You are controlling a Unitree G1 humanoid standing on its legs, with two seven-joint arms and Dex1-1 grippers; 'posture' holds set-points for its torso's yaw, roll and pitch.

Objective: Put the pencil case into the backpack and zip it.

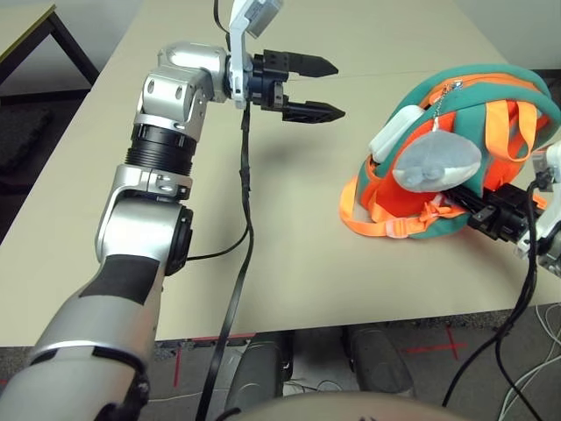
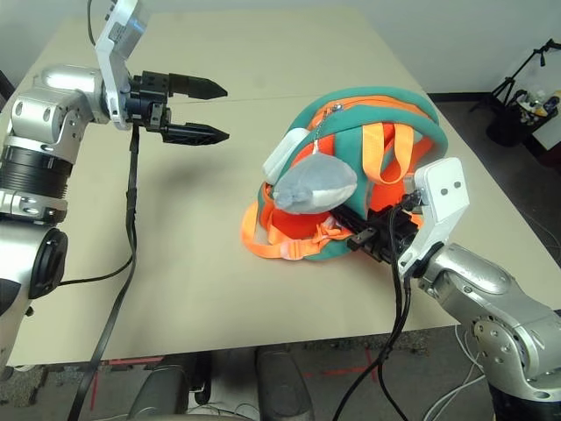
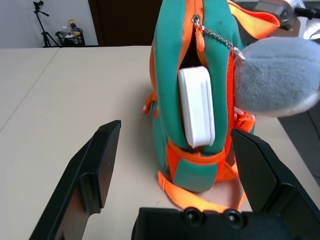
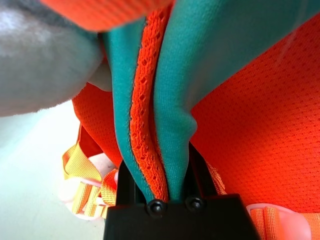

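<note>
So starting on the left side: the left claw (image 1: 308,88) is hanging in the air over the bare desk (image 1: 105,219), fingers spread wide with nothing between them, pointing sideways toward the backpack (image 1: 491,96) but well apart from it.

Moving right, the backpack sits upright on the desk, teal with orange straps spilling out underneath. The pencil case (image 3: 196,106) is stuck in the zipper opening but only partway. A good chunk of the white case pokes out of the gap, and the zipper (image 3: 196,21) is open above it. The grey plush charm (image 1: 436,163) dangles on its chain just beside the case, kind of crowding the opening.

Far right, the right claw (image 2: 372,239) is clamped shut on the backpack. From its wrist view you can see a fold of teal fabric and orange mesh pinched between the fingers, so it's basically holding the bag steady.

My read: we're in the middle of the "get it in" step, not the zipping step yet. The case is started but not seated. Next thing that seems needed is for the left claw to come back in and push the exposed end of the case deeper until it clears the zipper line, without snagging the charm. Only then does going for the zipper pull make sense, with the right claw holding the fabric taut.
</note>
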